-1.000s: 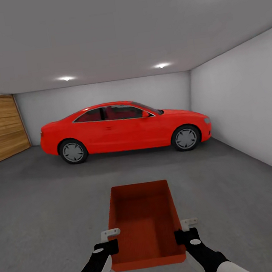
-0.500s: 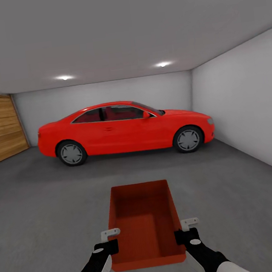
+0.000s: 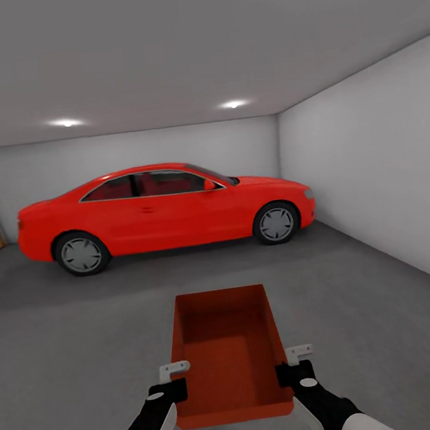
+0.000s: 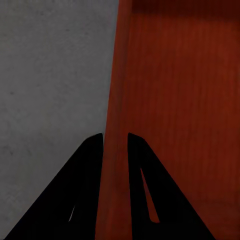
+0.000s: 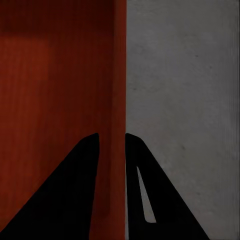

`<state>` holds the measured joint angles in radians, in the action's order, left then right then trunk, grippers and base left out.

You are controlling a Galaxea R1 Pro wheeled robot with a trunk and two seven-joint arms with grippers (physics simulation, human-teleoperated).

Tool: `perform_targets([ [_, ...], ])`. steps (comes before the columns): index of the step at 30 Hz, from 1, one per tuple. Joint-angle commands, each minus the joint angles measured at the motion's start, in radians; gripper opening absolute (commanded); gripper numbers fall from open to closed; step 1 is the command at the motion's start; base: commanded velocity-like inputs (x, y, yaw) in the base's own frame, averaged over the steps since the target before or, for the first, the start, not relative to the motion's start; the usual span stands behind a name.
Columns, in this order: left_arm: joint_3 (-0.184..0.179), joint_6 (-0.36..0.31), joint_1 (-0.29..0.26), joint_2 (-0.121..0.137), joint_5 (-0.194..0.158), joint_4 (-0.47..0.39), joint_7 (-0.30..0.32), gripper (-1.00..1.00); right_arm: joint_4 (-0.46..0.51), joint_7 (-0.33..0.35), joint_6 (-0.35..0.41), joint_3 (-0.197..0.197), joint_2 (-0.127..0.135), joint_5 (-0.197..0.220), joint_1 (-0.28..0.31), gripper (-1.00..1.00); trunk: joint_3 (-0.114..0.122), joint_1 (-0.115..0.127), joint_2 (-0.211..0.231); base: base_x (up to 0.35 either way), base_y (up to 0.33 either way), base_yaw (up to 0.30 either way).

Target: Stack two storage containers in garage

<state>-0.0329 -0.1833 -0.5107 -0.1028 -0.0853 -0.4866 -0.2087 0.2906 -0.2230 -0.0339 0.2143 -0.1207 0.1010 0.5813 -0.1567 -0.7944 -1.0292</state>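
Container [image 3: 228, 352] has reached the garage, both jaws pinching its side walls above the floor [image 3: 69, 343] near the car [image 3: 163, 208]; you must set it down, then stack another.

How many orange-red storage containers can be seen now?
1. The storage container is held between the left end effector and right end effector, above the grey floor.

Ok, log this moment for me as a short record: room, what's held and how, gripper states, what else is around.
room: garage, grey concrete floor
held: one orange-red storage container, open top up, empty, carried above the floor
left gripper: shut on the container's left wall
right gripper: shut on its right wall
ahead: red car, side-on before the back wall
right side: white wall
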Motion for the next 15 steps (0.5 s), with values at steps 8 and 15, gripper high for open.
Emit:
perform_targets([
  [8,0.019,-0.008,0.001,0.000,-0.067,-0.001,-0.003,-1.00,0.001,-0.013,-0.054,-0.032,0.000,-0.004,0.002,-1.00,-0.001,-0.001,-0.001,0.322,0.000,-0.290],
  [15,0.019,-0.008,0.000,0.001,-0.067,-0.001,-0.003,-1.00,0.001,-0.013,-0.054,-0.032,0.000,-0.004,0.002,-1.00,-0.001,-0.001,-0.001,0.322,0.000,-0.290],
])
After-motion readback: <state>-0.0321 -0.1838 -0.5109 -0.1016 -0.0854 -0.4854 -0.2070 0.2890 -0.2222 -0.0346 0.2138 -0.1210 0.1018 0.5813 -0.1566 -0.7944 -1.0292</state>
